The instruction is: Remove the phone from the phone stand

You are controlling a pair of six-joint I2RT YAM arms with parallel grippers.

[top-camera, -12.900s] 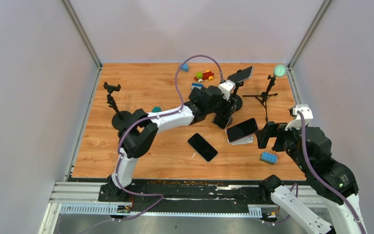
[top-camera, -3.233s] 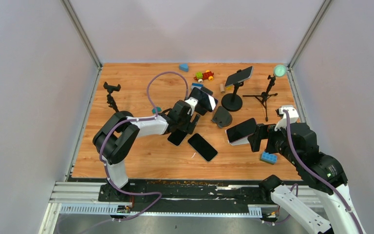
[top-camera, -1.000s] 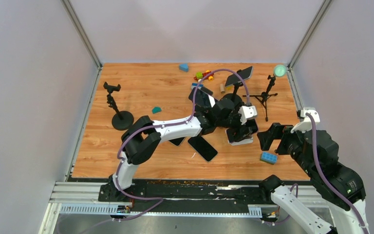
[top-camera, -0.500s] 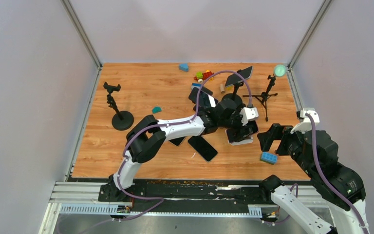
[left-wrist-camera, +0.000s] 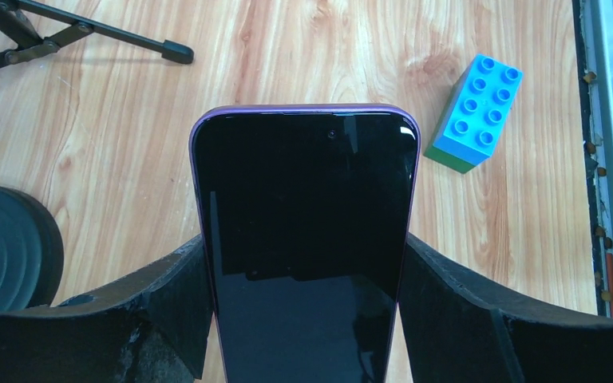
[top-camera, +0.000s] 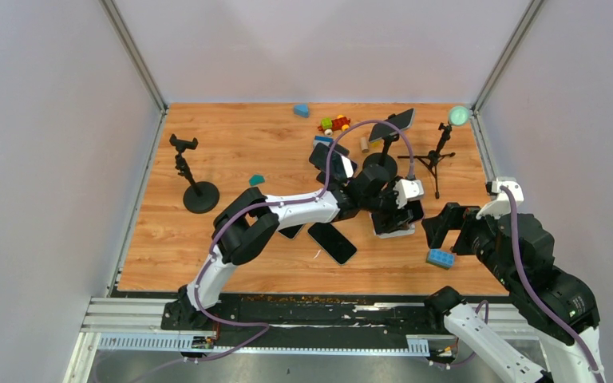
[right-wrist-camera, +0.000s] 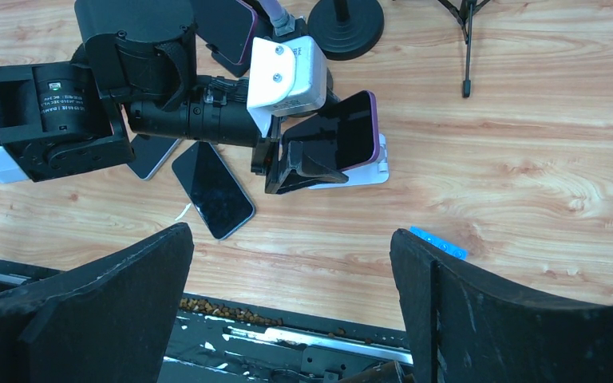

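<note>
phone (left-wrist-camera: pixel 303 199) in phone stand (right-wrist-camera: pixel 371 172) | left end effector (left-wrist-camera: pixel 305 249) — pinching phone | right end effector (right-wrist-camera: pixel 291 235) — spread

"Is the phone stand (right-wrist-camera: pixel 365 172) in sight?"
"Barely: a white sliver. From my left wrist the phone (left-wrist-camera: pixel 307 191) covers it, its lower end cut off."
"Is your left gripper (left-wrist-camera: pixel 303 246) pinching the phone?"
"Yes, my fingers (left-wrist-camera: pixel 168 295) touch its sides."

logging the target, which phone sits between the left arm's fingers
The purple-edged phone leaning on the white stand, with the left fingers at both sides. The other phones lie flat on the table or stand propped farther back.
</note>
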